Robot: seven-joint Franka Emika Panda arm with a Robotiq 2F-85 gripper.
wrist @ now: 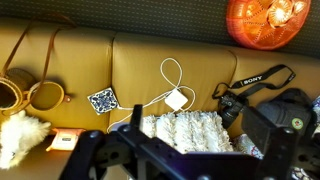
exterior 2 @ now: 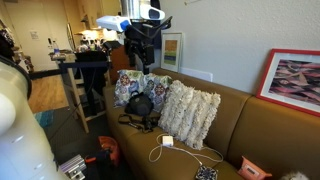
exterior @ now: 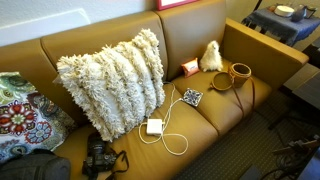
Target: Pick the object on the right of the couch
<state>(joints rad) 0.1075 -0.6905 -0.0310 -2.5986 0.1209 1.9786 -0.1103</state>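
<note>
A: Couch (exterior: pixel 100 40) rundown, left to right?
B: Mustard-brown leather, smooth cushions, wide armrests. Far left: patterned pillow (exterior: pixel 18 118), flat fabric, red and teal print. Black camera (exterior: pixel 100 158) at the front seat edge, hard body. Sony lettering on its band is readable in the wrist view.
A: Middle?
B: Shaggy pillow (exterior: pixel 112 82): cream, long tufts in rows, squarish, leaning on the backrest. Just right of it, a white square charger (exterior: pixel 154 126) with a thin white cable (exterior: pixel 172 140) in loops. Then a small square coaster (exterior: pixel 192 97), dark-and-white pattern, lying flat.
A: Right end?
B: Orange-red item (exterior: pixel 189 68), small, against the backrest. Cream fluffy toy (exterior: pixel 211 57) beside it. Then the basket (exterior: pixel 241 71): round, tan-brown, woven, dark inside, upright on the right seat cushion near the armrest. Its round lid (exterior: pixel 221 84) lies just beside it on its left; can't tell if they touch. Thin brown strap (exterior: pixel 238 100) loops from there towards the seat front.
A: Gripper?
B: In an exterior view the gripper (exterior 2: pixel 141 52) hangs high off the arm (exterior 2: pixel 128 22), above the patterned-pillow end, well apart from the basket. In the wrist view the gripper (wrist: pixel 182 160) has its fingers (wrist: pixel 88 158) spread wide, nothing between them, touching nothing. The basket (wrist: pixel 8 92) sits at that frame's left edge, partly cut off.
</note>
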